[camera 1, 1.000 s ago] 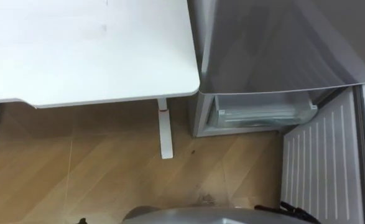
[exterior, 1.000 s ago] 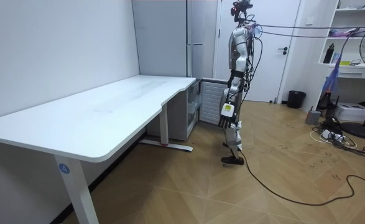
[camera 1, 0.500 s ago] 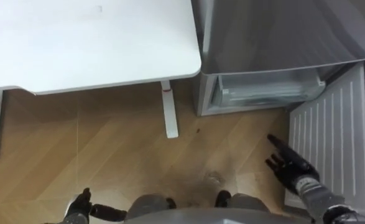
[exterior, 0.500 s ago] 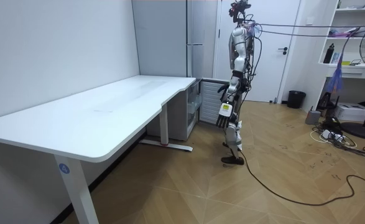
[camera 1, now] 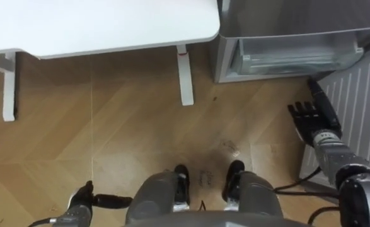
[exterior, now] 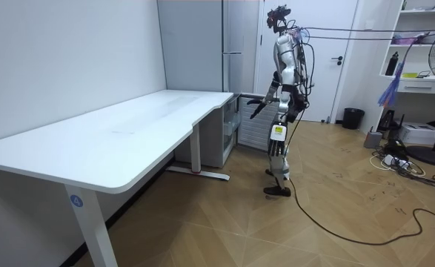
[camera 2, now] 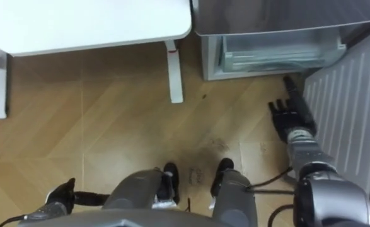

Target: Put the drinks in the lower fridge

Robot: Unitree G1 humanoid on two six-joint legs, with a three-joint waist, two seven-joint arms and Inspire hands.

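Right hand [camera 1: 307, 118] flat, fingers straight, empty, just beside the open fridge door [camera 1: 361, 88]. Lower fridge drawer [camera 1: 292, 55] exposed. Left hand [camera 1: 82, 200] low, open, empty. Suggest pushing the door fully wide before loading drinks.

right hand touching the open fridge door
Cannot tell. In the right eye view the right hand lies beside the edge of the fridge door; neither gap nor contact shows plainly.

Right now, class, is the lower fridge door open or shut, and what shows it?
Open: the lower fridge door stands out at the right, ribbed inner face showing, and the clear drawer inside is exposed.
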